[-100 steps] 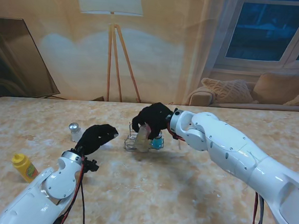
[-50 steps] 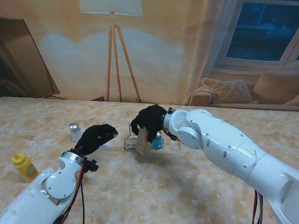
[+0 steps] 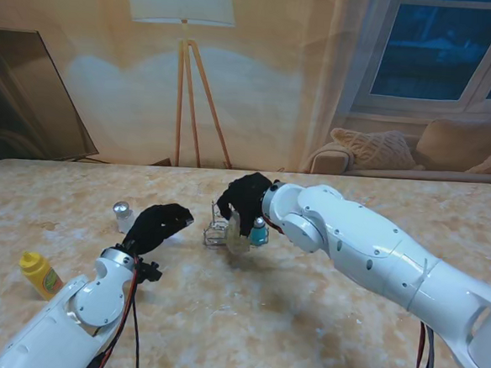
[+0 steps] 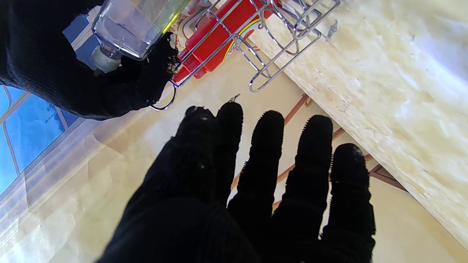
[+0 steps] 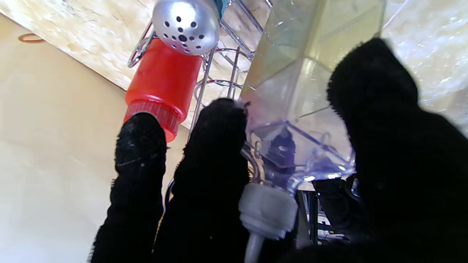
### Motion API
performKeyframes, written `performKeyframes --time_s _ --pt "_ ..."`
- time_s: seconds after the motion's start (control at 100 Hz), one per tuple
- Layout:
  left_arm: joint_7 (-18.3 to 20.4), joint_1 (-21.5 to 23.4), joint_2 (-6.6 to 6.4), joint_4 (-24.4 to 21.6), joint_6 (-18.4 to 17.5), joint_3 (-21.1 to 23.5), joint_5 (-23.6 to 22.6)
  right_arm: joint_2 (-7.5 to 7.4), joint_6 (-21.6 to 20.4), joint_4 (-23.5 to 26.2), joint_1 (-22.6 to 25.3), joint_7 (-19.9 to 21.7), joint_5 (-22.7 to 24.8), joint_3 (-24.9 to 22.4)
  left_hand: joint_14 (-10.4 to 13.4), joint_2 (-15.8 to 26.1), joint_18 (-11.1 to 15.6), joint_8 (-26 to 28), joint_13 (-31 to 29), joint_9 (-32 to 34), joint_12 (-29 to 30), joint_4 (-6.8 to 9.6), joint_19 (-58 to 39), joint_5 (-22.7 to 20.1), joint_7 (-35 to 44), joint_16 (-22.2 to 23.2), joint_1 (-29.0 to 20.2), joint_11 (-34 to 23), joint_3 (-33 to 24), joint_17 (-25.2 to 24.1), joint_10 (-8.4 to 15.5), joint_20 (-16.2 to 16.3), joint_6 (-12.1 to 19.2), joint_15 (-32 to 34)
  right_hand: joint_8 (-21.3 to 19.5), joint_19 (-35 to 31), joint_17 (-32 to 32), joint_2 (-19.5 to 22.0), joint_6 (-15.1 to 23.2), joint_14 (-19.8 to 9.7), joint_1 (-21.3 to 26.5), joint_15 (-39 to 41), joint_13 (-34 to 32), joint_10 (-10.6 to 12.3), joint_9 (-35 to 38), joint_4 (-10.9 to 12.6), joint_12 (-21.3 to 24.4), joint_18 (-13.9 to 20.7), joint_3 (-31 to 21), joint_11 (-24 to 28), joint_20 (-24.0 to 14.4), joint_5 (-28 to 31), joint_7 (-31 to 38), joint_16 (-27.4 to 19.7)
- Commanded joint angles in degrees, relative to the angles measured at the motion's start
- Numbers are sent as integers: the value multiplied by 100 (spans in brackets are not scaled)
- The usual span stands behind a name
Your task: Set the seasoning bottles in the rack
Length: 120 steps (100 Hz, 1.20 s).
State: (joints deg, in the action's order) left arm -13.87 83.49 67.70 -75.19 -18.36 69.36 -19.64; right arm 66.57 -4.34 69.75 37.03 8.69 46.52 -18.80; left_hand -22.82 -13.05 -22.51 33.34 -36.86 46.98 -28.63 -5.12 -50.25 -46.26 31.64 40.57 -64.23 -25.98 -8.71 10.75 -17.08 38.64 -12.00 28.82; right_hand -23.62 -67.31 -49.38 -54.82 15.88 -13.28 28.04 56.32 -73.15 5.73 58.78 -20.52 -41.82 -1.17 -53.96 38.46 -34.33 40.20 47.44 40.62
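My right hand is shut on a clear square bottle, holding it over the near side of the wire rack. The right wrist view shows that clear bottle between thumb and fingers, white cap toward the palm. The rack holds a red bottle and a bottle with a silver shaker lid. A teal bottle stands at the rack's right end. My left hand hovers open left of the rack, fingers spread. A silver-capped shaker and a yellow bottle stand on the table to the left.
The marble table runs to a far edge near the wall. A floor lamp stands beyond it, a sofa under the window at far right, and a dark screen at far left.
My right hand has shifted slightly left with the clear bottle, bringing it lower against the rack. The left hand has not moved.
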Motion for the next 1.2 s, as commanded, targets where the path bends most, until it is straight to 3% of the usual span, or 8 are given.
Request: performKeyframes --time_s 0.0,0.47,0.83,1.19 --pt "63 -7 19 11 -20 -2 4 0 110 108 73 130 69 -9 -22 -105 4 -22 -28 37 -43 -17 -20 125 46 136 -21 -47 -99 13 2 17 12 -31 -355 -238 -134 953 548 -477 297 69 -256 43 562 392 -498 -69 -448 1009 -143 1044 1491 177" --pt "45 -3 22 15 -44 8 -1 138 1140 146 273 -123 243 101 -16 -125 14 -31 -28 36 -43 -23 -25 131 57 133 -9 -54 -129 12 17 1 16 -26 -499 -638 -450 956 398 -667 78 644 -344 -1 854 473 -427 -35 -307 1157 16 1231 1564 181" --pt "38 6 21 11 -56 17 -8 255 1101 -141 224 -479 359 303 -19 -130 11 -33 -25 38 -42 -27 -24 127 67 132 5 -55 -152 4 13 -5 14 -28 -639 -767 -522 954 395 -818 -25 867 -349 38 892 574 -477 44 -327 1271 150 1246 1618 154" --pt "47 3 21 16 -61 12 1 313 1261 -246 183 -568 441 417 -19 -132 6 -34 -27 37 -42 -32 -26 123 69 133 24 -54 -170 1 9 -6 9 -25 -874 -899 -576 973 462 -955 -125 1111 -345 90 863 660 -579 73 -298 1468 216 1217 1744 183"
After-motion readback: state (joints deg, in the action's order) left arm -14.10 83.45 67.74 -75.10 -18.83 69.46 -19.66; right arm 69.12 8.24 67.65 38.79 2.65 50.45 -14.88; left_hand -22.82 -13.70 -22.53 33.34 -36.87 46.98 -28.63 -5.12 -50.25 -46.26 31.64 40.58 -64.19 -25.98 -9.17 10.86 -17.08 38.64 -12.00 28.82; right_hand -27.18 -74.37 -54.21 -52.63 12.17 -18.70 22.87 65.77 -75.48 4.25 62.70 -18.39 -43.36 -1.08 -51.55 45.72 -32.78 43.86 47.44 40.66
